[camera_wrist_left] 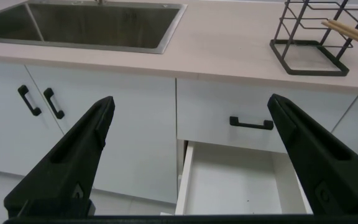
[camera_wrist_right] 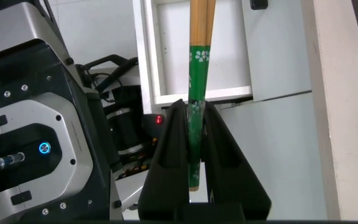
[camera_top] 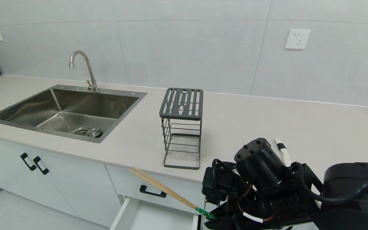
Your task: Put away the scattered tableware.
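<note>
A pair of wooden chopsticks [camera_top: 163, 187] with green flowered ends [camera_wrist_right: 198, 74] is clamped in my right gripper [camera_wrist_right: 194, 115], which is shut on them. In the head view the right gripper [camera_top: 212, 218] hangs in front of the counter edge, over the open white drawer [camera_top: 153, 218], and the chopsticks point up and left towards the sink. A white utensil with a black band [camera_top: 282, 150] lies on the counter to the right. My left gripper [camera_wrist_left: 191, 106] is open and holds nothing, facing the open drawer [camera_wrist_left: 241, 183] from above.
A steel sink [camera_top: 65, 110] with a tap [camera_top: 83, 68] is set into the counter at the left. Cabinet doors with black handles [camera_top: 34, 163] stand below it. A wall socket [camera_top: 297, 39] is at the back right. The counter [camera_top: 251, 124] has free room around the rack.
</note>
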Controlling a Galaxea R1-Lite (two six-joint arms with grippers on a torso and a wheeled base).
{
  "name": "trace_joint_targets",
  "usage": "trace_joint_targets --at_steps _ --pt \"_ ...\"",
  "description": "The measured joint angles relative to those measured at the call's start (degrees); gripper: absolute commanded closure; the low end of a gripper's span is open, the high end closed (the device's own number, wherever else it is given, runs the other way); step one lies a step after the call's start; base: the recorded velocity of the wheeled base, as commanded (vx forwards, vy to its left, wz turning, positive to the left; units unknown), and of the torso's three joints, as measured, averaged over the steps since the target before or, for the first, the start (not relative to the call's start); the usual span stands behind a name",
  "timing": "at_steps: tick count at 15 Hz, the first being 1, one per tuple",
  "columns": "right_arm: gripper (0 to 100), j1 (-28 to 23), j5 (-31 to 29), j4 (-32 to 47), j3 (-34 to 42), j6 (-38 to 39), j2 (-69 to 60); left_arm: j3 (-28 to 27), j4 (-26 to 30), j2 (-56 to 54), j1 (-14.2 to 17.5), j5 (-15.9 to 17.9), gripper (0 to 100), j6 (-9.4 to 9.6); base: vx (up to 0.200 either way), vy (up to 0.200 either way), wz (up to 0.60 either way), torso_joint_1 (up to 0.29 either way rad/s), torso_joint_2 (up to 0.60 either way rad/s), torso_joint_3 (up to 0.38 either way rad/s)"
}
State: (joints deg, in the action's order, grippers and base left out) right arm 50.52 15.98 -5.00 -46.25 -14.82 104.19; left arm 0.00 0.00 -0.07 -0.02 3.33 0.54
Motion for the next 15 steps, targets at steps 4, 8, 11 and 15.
trace_joint_targets --at_steps 4,8,11,15 --pt "100 0.0 0.0 0.0 -0.29 0.07 0.24 0.0 -0.05 0.0 0.0 0.01 0 0.0 0.0 0.0 0.0 -0.15 0.33 0.185" --pt "100 0.0 -0.02 0.02 -0.24 0.02 0.35 0.0 0.02 0.0 0.0 0.01 0 0.0 0.0 0.0 0.0 -0.101 0.24 0.138" --pt "100 0.0 0.0 0.02 -0.18 0.0 0.38 0.0 0.0 0.0 0.0 0.0 0 0.0 0.0 0.0 0.0 -0.079 0.18 0.108" --pt "100 0.0 1.15 -0.37 -0.46 0.0 0.6 0.0 0.02 0.0 -0.02 0.0 0 0.0 0.0 0.0 0.0 -0.105 0.25 0.14"
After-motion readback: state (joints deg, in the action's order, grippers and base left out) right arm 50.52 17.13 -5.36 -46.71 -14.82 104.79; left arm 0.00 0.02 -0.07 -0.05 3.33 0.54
